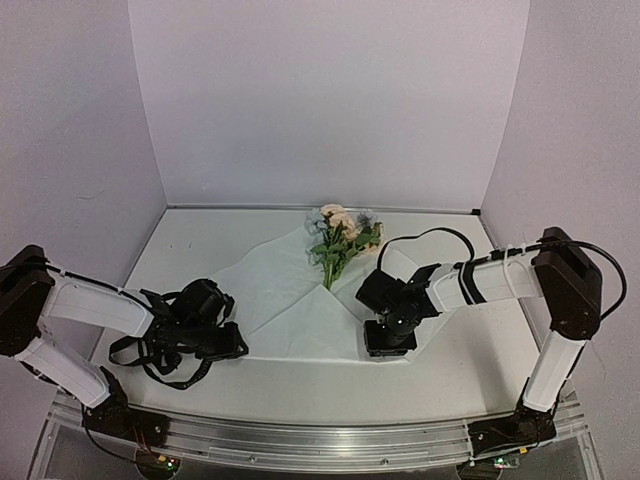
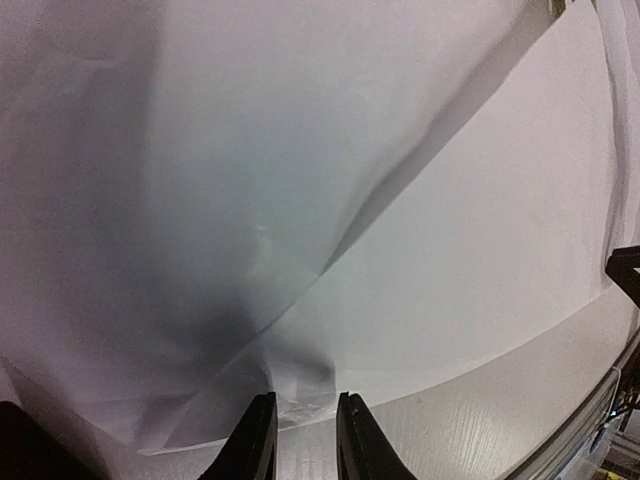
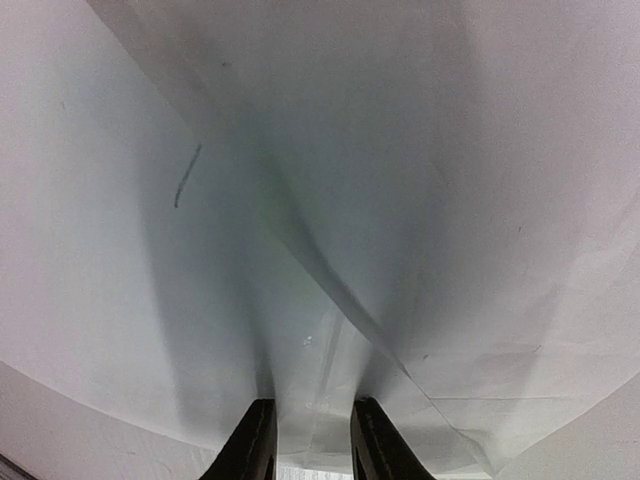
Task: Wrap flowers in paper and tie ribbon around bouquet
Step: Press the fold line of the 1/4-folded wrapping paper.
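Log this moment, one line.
left gripper: pinching thin white paper sheet edge | right gripper: same | peach-blue flower bunch: unwrapped

The flowers [image 1: 340,238] lie on the paper [image 1: 290,290] near the table's [image 1: 190,240] back edge (one gripper at each front corner of the paper).

Two dark fingers [image 3: 258,440] pinch the near edge of the creased white paper [image 3: 420,200] between them.
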You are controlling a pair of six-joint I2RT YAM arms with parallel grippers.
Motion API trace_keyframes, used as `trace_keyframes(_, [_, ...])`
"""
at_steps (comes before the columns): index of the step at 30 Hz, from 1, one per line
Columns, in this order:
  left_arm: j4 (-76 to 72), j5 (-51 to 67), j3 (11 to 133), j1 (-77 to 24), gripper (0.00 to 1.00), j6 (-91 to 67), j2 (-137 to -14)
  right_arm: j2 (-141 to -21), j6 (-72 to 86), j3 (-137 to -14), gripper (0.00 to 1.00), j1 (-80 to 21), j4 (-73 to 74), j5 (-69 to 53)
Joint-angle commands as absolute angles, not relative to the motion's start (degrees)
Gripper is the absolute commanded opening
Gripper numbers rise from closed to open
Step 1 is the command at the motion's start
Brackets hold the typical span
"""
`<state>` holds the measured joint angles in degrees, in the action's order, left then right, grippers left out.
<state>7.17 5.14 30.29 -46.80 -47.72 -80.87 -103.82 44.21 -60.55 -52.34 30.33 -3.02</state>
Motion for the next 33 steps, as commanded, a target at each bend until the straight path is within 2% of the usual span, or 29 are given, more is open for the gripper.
trace_keyframes(1, [12.0,0.9,29.1,-45.1,0.23,-49.7,-76.3,-101.3,44.5,-59.8,0.28,-52.2,32.6,-1.6])
trace_keyframes(6, [13.7,1.3,30.2,-44.6,0.21,-47.5,-75.9,-99.3,44.3,-60.2,0.32,-51.7,33.7,-2.5])
trace_keyframes(15, [16.9,0.5,42.8,-49.2,0.24,-34.8,-74.8,-90.0,44.2,-58.4,0.52,-51.3,38.4,-3.0])
trace_keyframes(26, [10.5,8.3,60.3,-60.5,0.19,-19.1,-95.5,-78.7,49.6,-47.3,0.71,-50.7,35.7,-2.5])
trace_keyframes(33, [7.1,12.3,68.6,-63.4,0.18,-12.2,-104.7,-76.5,58.6,-38.6,0.75,-50.4,24.0,-2.7])
